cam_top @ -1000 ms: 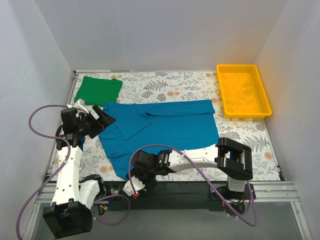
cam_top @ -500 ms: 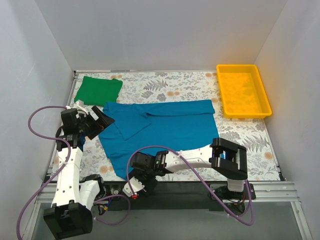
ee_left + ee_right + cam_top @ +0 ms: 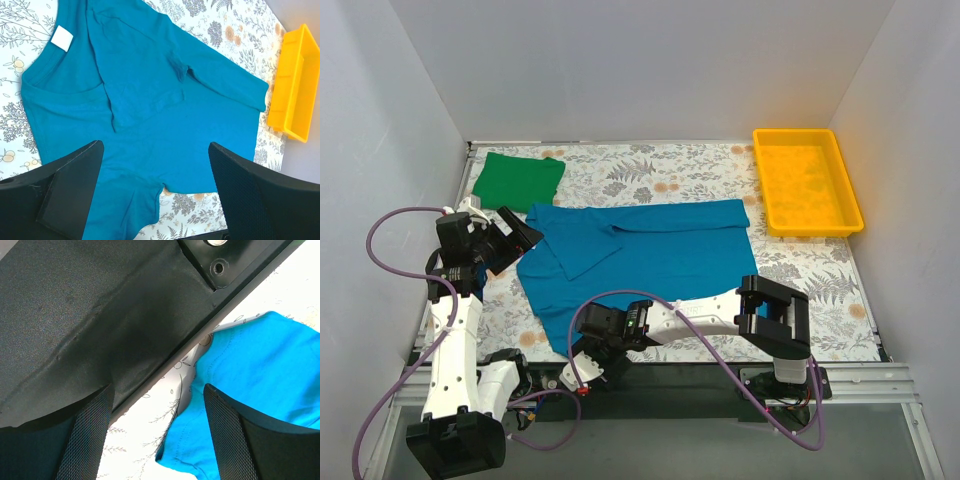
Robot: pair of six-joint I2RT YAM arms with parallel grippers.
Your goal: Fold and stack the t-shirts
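Observation:
A teal-blue t-shirt (image 3: 650,262) lies spread on the floral table, partly folded, with a sleeve turned over its middle. In the left wrist view the teal-blue t-shirt (image 3: 150,100) shows its white neck label (image 3: 62,37). A green t-shirt (image 3: 517,180) lies folded at the back left. My left gripper (image 3: 518,240) hovers open just left of the teal shirt's collar side, nothing between its fingers (image 3: 65,190). My right gripper (image 3: 586,364) is open at the table's near edge, by the shirt's near-left corner (image 3: 200,460), which lies between its fingers (image 3: 240,440).
A yellow plastic tray (image 3: 807,182) stands at the back right; the tray (image 3: 292,90) also shows in the left wrist view. A black rail (image 3: 100,315) runs along the table's near edge beside my right gripper. White walls close in the left, back and right sides.
My left gripper has drawn a little to the left, off the teal shirt's edge. My right gripper has hardly moved at the near edge. Both shirts lie as before.

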